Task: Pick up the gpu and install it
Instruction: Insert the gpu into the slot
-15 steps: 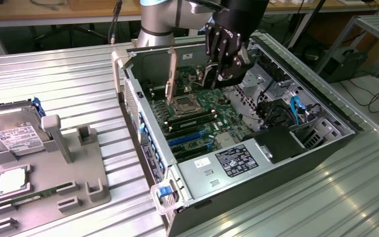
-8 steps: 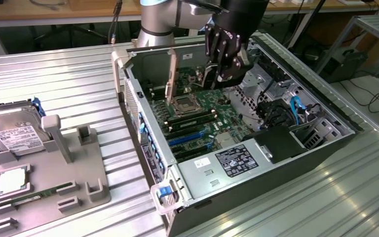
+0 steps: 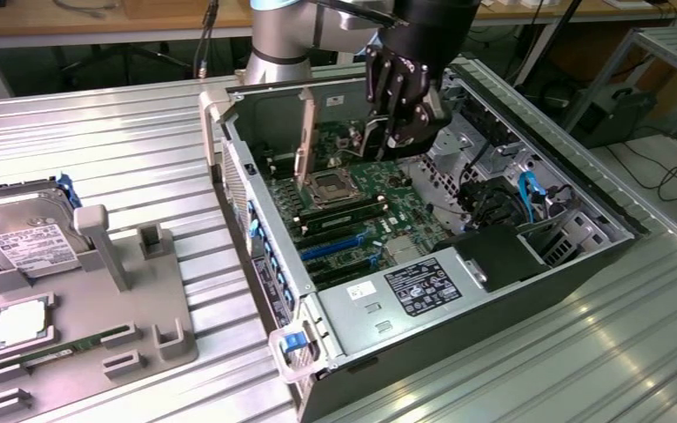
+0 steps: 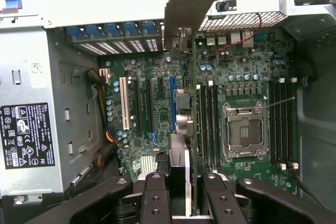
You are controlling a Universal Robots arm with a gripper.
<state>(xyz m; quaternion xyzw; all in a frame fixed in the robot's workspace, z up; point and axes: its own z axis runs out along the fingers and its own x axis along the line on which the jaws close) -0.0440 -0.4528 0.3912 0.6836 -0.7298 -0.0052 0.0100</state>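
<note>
My gripper (image 3: 393, 130) hangs above the open computer case (image 3: 230, 176), shut on the gpu (image 3: 307, 132). In the wrist view the gpu (image 4: 192, 93) appears edge-on as a thin dark card running from between my two black fingers (image 4: 157, 195) to its pale metal bracket (image 4: 193, 3) at the case's rear wall. The card stands upright above the motherboard (image 4: 142, 145), over the strip between the blue expansion slot (image 4: 172, 103) and the dark memory slots (image 4: 210, 124). Whether its lower edge touches a slot is hidden.
The bare CPU socket (image 4: 244, 129) lies beside the memory slots. A power supply with a black label (image 3: 421, 286) fills the near end of the case. On the exterior view's left, a grey fixture (image 3: 138, 291) holds a hard drive (image 3: 21, 233), a processor (image 3: 21, 326) and a memory stick (image 3: 68, 348).
</note>
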